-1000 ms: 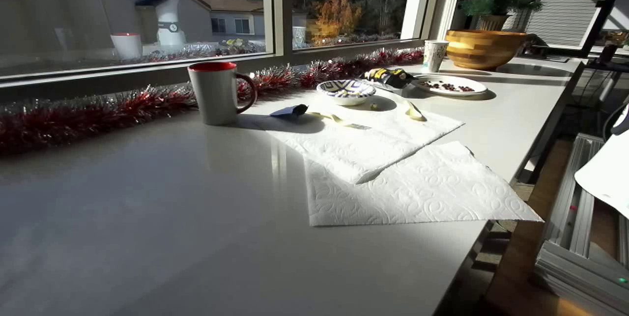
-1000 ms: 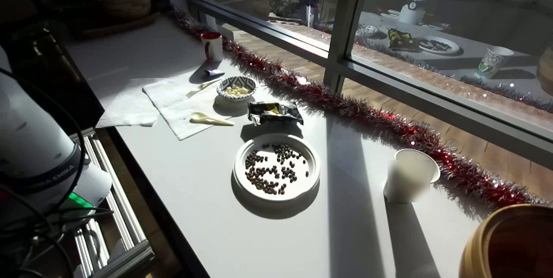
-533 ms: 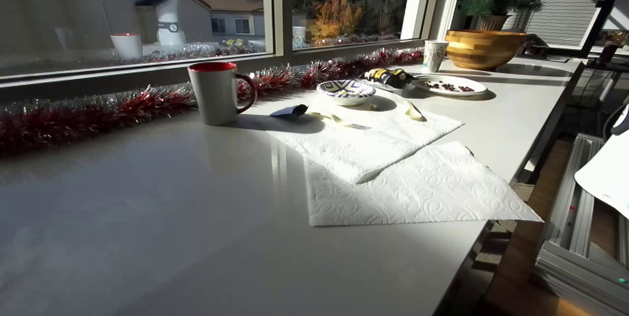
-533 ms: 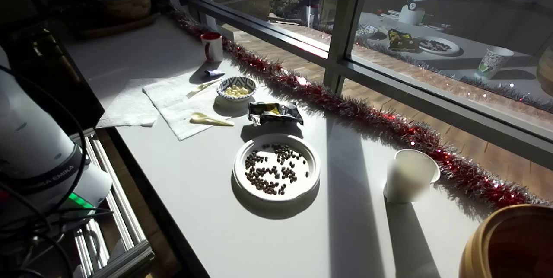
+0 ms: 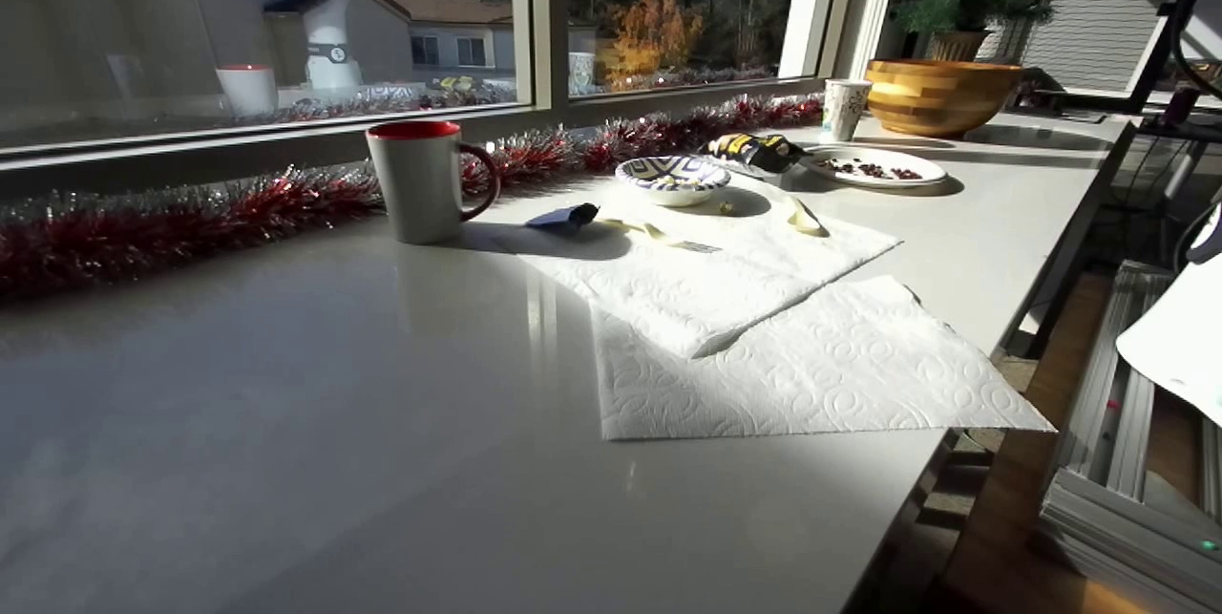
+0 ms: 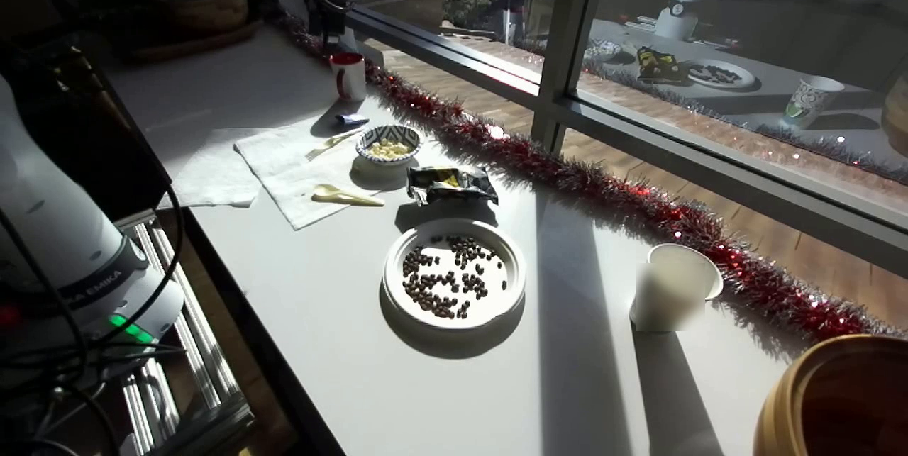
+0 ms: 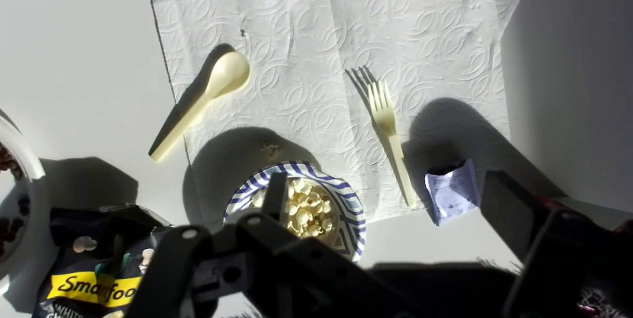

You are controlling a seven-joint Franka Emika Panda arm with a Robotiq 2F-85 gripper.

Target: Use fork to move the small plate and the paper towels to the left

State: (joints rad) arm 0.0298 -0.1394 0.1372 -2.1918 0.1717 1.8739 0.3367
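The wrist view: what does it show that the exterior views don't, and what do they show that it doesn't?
Only the wrist view has letters you can read on the snack bag, starting with "Sma". Only the exterior views show the wooden bowl, the paper cup and the window frame. All of them show the small plate with popcorn, the paper towels, the fork, the spoon and that bag.

in the wrist view we see the fork point(image 7: 393, 141) on the paper towels point(image 7: 435, 41), spoon point(image 7: 212, 91) left of it, packet point(image 7: 452, 194) right, popcorn point(image 7: 310, 209) in the small plate point(image 7: 349, 204).
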